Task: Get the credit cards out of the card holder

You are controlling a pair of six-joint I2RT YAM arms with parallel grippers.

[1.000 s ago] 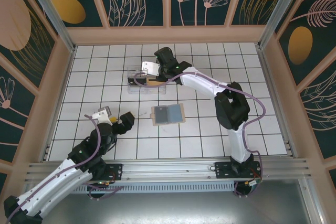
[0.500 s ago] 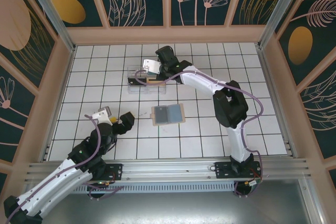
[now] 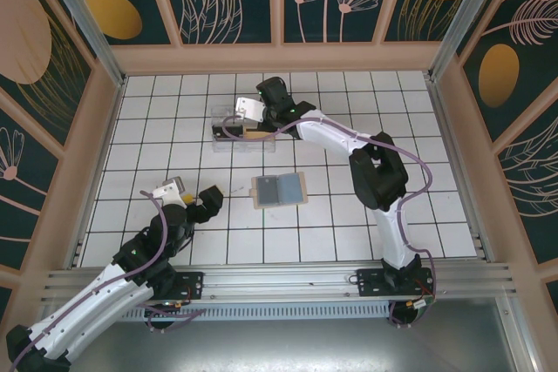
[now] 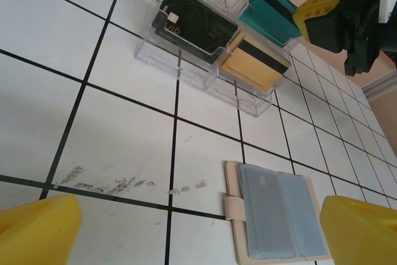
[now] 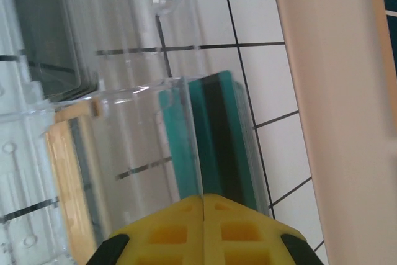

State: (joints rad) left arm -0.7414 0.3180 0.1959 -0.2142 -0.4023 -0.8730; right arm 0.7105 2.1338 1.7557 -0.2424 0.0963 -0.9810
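Unloading looks all but finished: the holder (image 3: 279, 190) lies open on the table (image 3: 462, 128) about midway across, and its grey-blue pockets appear empty, though a thin card tucked deep inside could not be ruled out from these views. The black card (image 4: 194, 26), gold card (image 4: 254, 60) and teal card (image 5: 214, 141) all sit in the clear tray (image 4: 180, 69) well beyond the holder, each in its own compartment, the teal one tilted against a wall. The right hand (image 5: 205, 224) is over that teal compartment with its fingers pressed pad to pad and nothing between them, so I judge the step in hand to be the end of the last drop-off. The left hand (image 4: 198, 240) hangs low near the holder, spread wide and empty. Next, the right hand needs to rise straight out of the tray without catching its wall or nudging the teal card; the pockets would then want a check
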